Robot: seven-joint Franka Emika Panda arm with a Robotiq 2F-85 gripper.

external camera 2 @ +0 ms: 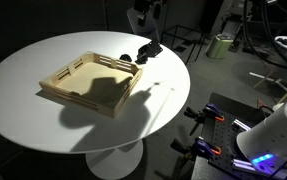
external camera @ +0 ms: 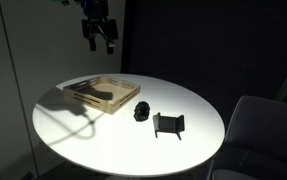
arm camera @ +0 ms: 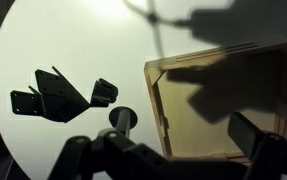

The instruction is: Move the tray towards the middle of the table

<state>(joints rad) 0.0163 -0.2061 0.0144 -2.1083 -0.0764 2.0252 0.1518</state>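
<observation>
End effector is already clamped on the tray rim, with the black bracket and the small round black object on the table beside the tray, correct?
No. The end effector hangs open in the air, clear of the tray, as an exterior view shows. The black bracket and small round black object do sit on the table beside the tray.

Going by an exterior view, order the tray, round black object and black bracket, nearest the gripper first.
1. tray, roughly beneath the gripper.
2. round black object, off the tray's corner.
3. black bracket, farther out beyond it.
</observation>
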